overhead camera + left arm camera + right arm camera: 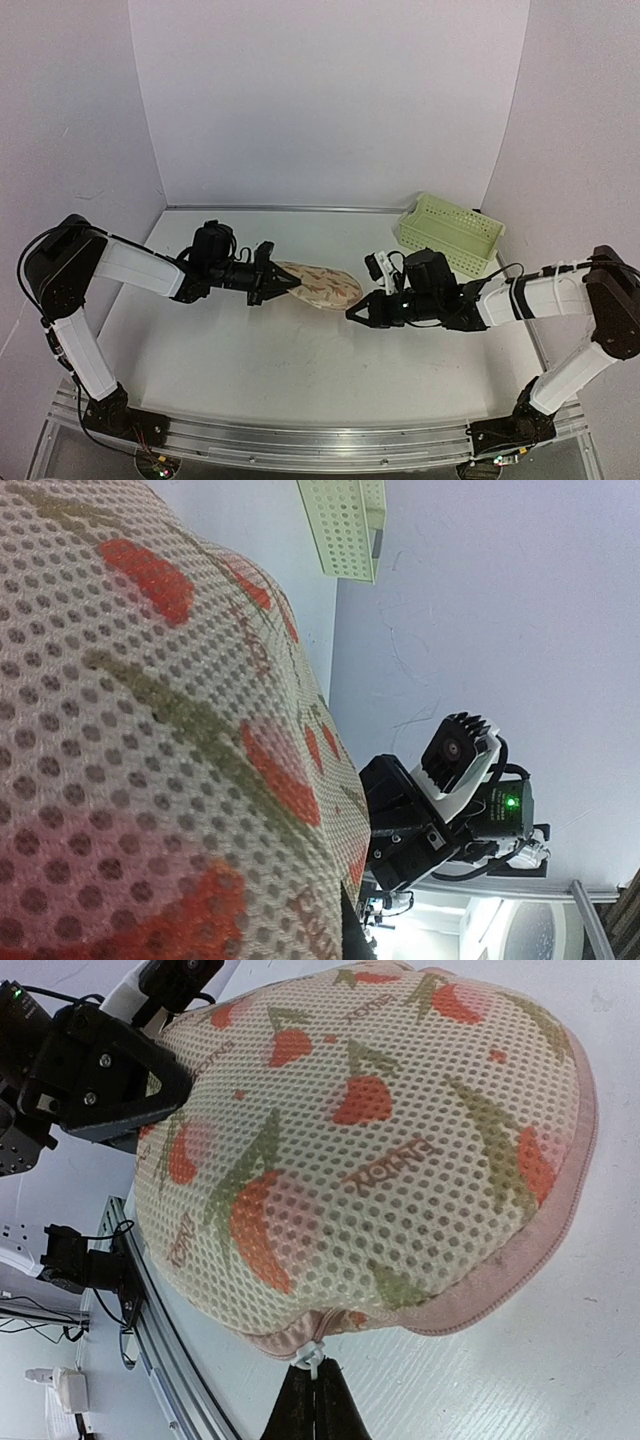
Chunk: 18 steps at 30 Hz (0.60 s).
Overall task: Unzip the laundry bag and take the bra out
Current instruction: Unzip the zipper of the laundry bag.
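1. My right gripper (312, 1378) is nearest, its fingers pressed together on the small zip pull (311, 1352) at the pouch's near rim, placed there so I can drag the slider along the pink edge
2. The laundry bag (380, 1150) is held up above the white surface (560, 1360) between my two arms, puffed up, with its zip not yet opened along the rim I can see; the bra does not show, so I judge it is inside
3. My left gripper (276, 284) is clamped on the bag's opposite end, anchoring it so a tug moves the zip and not the whole pouch
4. Farthest off, the pale-green basket (452, 232) stands well apart at the back right, out of the way
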Each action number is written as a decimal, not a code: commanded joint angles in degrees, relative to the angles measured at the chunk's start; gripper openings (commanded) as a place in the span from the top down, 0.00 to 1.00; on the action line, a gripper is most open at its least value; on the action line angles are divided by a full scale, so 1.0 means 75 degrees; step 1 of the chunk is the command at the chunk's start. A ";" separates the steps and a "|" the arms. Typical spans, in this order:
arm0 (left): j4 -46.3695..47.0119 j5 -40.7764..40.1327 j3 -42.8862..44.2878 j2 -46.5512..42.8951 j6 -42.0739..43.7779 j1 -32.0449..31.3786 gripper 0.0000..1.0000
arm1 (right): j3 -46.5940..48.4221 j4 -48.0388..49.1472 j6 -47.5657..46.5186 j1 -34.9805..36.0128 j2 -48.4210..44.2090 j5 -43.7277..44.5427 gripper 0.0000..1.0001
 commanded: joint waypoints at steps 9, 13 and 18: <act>0.0529 0.1017 0.0214 -0.0052 0.1008 0.0023 1.00 | -0.0372 -0.1267 -0.0452 -0.0491 -0.0591 0.1077 1.00; 0.0531 0.1146 0.0179 -0.0086 0.1121 0.0028 1.00 | -0.0530 -0.1445 -0.0473 -0.0586 -0.0702 0.1276 1.00; 0.0535 0.1253 0.0216 0.0006 0.1255 0.0023 1.00 | -0.0618 -0.1549 -0.0589 -0.0590 -0.0822 0.1151 1.00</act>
